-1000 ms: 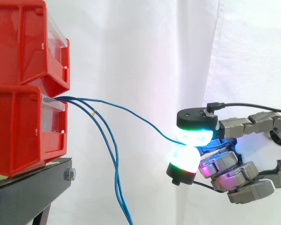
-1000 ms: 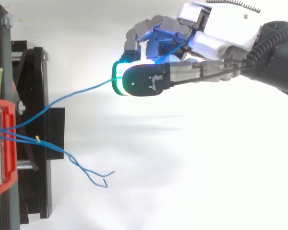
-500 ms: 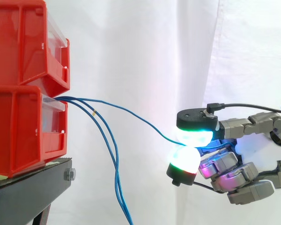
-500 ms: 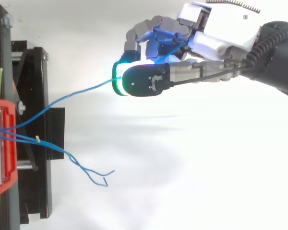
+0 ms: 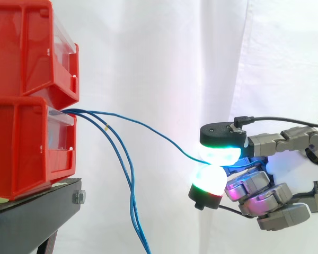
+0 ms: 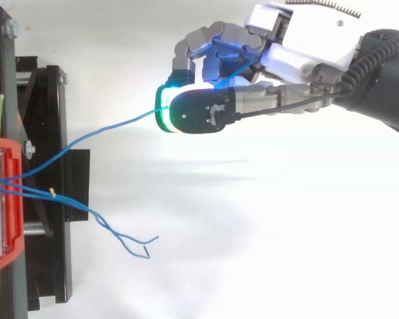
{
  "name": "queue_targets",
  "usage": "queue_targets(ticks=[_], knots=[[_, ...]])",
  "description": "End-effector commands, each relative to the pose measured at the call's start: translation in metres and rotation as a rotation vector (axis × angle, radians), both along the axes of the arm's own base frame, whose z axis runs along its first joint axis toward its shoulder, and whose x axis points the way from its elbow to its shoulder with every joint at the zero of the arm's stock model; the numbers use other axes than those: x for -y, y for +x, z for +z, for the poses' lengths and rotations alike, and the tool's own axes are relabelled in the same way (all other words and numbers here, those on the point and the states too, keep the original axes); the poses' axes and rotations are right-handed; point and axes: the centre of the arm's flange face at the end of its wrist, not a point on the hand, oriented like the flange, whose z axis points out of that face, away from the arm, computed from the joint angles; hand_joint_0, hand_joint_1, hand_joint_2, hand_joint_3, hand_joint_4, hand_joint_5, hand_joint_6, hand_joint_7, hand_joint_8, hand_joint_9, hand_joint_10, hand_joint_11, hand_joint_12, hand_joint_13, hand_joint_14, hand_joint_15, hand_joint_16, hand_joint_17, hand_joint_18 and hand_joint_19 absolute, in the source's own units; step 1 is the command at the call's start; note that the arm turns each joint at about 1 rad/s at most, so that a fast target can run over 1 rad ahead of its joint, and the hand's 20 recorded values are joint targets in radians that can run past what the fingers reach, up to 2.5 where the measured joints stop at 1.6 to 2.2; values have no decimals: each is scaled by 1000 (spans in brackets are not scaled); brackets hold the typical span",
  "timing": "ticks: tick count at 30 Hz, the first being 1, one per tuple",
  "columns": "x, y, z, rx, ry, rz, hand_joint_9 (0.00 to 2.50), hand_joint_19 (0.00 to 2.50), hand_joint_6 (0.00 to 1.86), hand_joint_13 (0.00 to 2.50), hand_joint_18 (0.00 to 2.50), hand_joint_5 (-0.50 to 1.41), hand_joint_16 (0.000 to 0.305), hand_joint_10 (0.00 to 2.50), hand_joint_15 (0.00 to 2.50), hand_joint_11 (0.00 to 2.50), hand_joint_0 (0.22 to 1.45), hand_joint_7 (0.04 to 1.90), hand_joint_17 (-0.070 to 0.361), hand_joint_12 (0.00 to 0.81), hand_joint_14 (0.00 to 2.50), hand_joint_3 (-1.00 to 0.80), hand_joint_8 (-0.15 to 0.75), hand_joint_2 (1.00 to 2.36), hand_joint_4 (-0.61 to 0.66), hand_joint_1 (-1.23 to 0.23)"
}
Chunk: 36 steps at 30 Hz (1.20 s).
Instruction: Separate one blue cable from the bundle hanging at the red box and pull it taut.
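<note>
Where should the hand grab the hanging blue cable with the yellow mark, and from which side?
Likely just past the yellow mark, coming from the side view's right: there this cable arcs apart from the other hanging cable; lower down the two run together.

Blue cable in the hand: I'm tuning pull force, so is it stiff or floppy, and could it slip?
Probably floppy: the blue cable sags in a curve between red box and hand. Might slip: thin, pinched between rounded pads.

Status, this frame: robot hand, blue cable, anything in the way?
Robot hand shut on one blue cable, pinched between glowing pads. Cable curved, not yet taut. Two other cables hang by the red box, clear.
</note>
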Motion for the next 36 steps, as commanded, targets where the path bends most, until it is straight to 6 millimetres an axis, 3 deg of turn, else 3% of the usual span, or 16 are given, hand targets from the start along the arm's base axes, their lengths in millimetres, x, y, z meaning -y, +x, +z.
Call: queue_targets(ticks=[1,36], knots=[[-1,0,0,1,0,1,326,1652,890,874,1366,-209,44,2500,2029,2355,642,1188,100,409,2500,-5,288,1015,128,-782],[0,0,0,-1,0,1,342,1601,888,886,1376,-207,45,2500,1997,2371,642,1200,101,409,2500,-5,295,1014,139,-789]])
